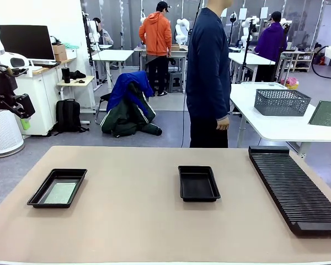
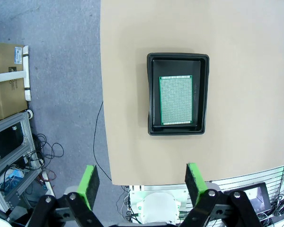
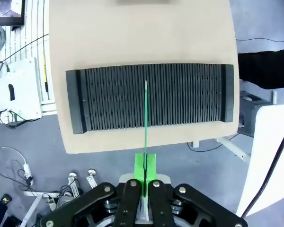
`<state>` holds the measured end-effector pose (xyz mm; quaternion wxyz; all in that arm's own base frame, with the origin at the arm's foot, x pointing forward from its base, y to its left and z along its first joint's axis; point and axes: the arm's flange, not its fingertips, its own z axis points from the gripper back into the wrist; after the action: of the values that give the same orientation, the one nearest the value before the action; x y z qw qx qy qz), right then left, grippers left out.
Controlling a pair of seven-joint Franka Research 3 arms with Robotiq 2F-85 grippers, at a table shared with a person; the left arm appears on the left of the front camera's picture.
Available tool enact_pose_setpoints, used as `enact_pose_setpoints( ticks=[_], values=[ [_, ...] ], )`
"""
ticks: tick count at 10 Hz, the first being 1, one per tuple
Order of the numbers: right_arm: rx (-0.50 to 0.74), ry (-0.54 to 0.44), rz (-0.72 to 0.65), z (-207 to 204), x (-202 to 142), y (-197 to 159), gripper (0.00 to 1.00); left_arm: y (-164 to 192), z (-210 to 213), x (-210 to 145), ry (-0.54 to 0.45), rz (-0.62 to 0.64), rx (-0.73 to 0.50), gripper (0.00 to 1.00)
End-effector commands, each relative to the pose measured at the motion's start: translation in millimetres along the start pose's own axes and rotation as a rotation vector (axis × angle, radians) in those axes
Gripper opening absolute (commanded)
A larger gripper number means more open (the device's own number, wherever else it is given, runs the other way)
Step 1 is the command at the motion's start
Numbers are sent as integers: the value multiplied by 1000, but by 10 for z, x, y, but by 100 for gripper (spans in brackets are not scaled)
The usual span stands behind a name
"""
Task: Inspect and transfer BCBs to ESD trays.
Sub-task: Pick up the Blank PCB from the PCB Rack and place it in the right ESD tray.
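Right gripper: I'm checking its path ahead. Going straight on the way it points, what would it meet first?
Probably the long black ribbed slotted rack: the right gripper, shut on a thin green circuit board seen edge-on, points at its middle slots. The board's far edge would touch first; the gap is unclear.

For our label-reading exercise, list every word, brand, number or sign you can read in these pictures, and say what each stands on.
No text can be read with certainty.
Cardboard box: dark printed label, too blurred to read.
Left hand: pale lettering on its black body, too small to read.
BCB in the ESD tray: no legible print.
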<state>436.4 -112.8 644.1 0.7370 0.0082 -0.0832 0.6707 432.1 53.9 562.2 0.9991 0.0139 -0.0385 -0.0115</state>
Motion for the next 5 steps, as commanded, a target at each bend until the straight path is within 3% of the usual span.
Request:
enact_pose_setpoints(
  ticks=[1,5],
  values=[
    [32,19,-22,14,18,-112,0,3,-12,-10,0,1,1,97],
    [8,1,-1,18,2,-35,0,3,-12,-10,0,1,1,97]
  ],
)
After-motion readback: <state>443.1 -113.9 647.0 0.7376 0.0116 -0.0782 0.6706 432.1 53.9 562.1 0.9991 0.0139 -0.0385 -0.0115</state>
